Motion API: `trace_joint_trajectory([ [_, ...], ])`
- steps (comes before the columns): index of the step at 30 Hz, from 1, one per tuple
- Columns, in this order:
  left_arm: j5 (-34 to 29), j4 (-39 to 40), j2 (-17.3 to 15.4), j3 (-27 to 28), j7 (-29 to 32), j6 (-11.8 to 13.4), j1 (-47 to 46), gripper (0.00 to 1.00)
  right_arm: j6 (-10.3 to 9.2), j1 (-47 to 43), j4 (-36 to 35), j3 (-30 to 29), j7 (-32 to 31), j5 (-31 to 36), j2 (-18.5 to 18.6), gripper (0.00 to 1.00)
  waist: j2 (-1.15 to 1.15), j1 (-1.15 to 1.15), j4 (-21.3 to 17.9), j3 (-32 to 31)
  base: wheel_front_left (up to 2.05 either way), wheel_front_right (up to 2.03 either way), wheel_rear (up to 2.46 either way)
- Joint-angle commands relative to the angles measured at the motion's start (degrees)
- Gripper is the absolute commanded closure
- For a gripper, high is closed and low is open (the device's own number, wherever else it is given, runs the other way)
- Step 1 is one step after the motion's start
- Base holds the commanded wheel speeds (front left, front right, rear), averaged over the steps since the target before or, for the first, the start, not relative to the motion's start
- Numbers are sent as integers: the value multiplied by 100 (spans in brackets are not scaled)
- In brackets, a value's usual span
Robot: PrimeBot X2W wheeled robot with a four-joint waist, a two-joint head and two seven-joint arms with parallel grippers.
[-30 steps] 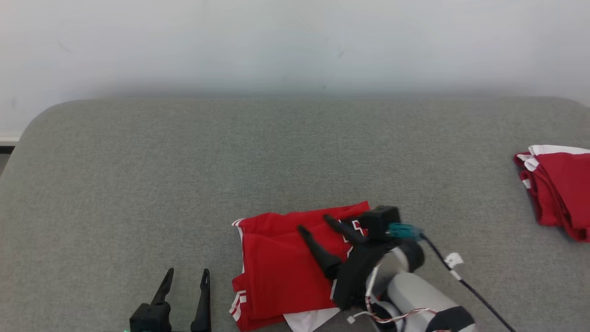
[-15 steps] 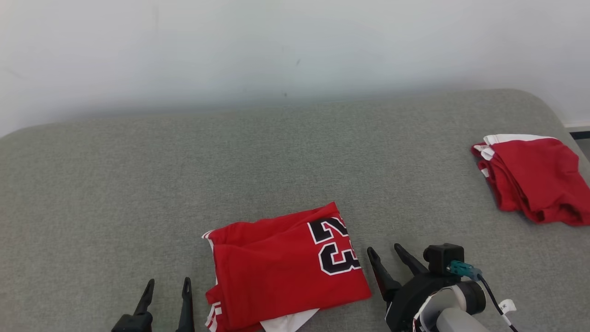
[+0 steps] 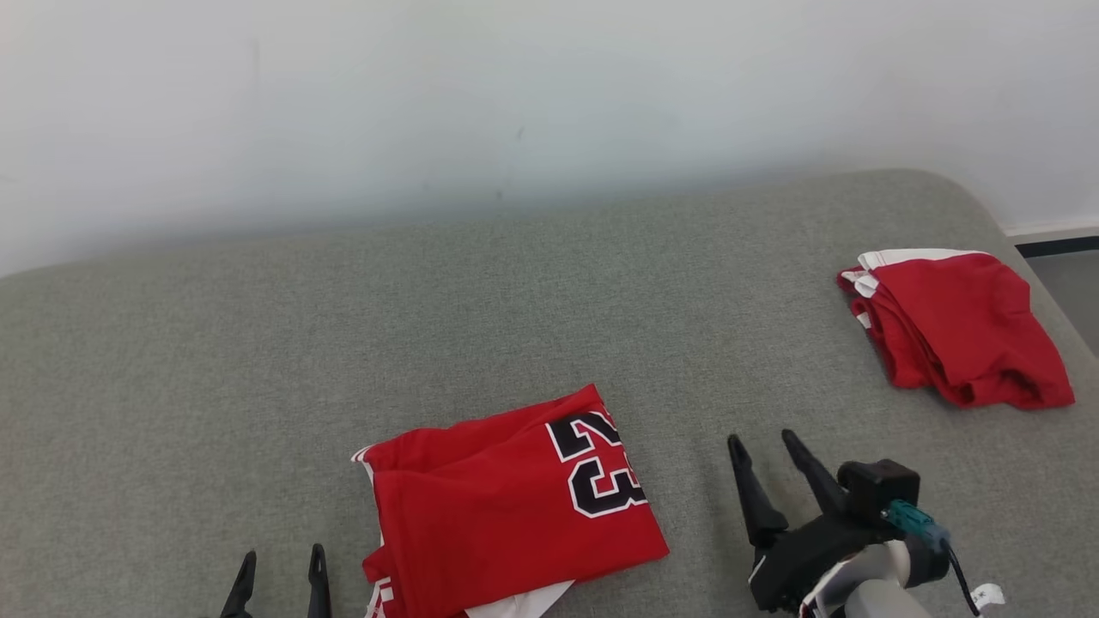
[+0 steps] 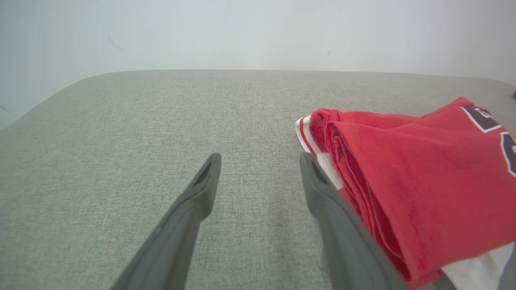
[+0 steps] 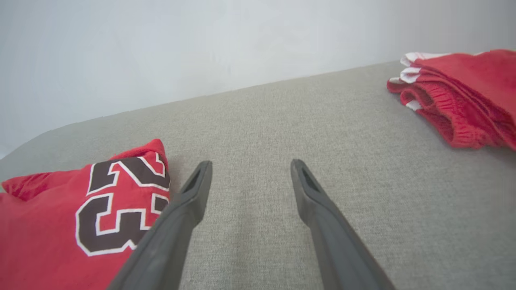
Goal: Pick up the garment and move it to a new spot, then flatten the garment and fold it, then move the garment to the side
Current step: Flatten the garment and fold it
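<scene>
A folded red jersey [image 3: 506, 506] with a black "23" lies near the front edge of the grey padded surface [image 3: 429, 309]; a white layer peeks out underneath. My right gripper [image 3: 761, 441] stands open just right of the jersey, apart from it, with nothing between its fingers. In the right wrist view the jersey [image 5: 76, 217] sits beside the left finger. My left gripper [image 3: 280, 558] is open at the lower left, close to the jersey's left edge. The left wrist view has the jersey's folded edge [image 4: 403, 189] against the right finger [image 4: 322, 197].
A second folded red garment [image 3: 953, 326] with white trim lies at the far right, near the surface's rounded corner; it shows in the right wrist view [image 5: 463, 92] too. A pale wall [image 3: 515, 103] stands behind. The dark floor gap [image 3: 1056, 246] shows past the right edge.
The right gripper has moved off the jersey and drawn back to its right, open. The whole head view has shifted left, so the camera has turned right.
</scene>
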State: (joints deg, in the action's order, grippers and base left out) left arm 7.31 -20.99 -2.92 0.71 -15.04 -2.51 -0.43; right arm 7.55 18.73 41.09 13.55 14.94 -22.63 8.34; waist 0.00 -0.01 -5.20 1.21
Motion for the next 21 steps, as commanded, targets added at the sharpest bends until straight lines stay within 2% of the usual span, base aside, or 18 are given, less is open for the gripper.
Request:
trace_joint_trajectory([
  [1, 2, 42, 5, 54, -16, 20, 95, 0, -17, -227, -282, -195, 19, 290, -57, 0, 0, 1, -34, -22, 0, 0, 0],
  [7, -14, 100, 4, 133, -16, 48, 189, 0, -17, -751, -1131, -749, 22, 1079, -300, 0, 0, 1, -56, -52, 0, 0, 0],
  [11, -35, 183, 5, 155, -16, 98, 282, 0, -17, -967, -1297, -922, 21, 1227, -421, 0, 0, 1, -47, -64, 0, 0, 0],
  [21, -26, 308, 4, 70, -16, 180, 267, 0, -17, -966, -1390, -920, 23, 1401, -503, 0, 0, 1, 76, 12, 0, 0, 0],
])
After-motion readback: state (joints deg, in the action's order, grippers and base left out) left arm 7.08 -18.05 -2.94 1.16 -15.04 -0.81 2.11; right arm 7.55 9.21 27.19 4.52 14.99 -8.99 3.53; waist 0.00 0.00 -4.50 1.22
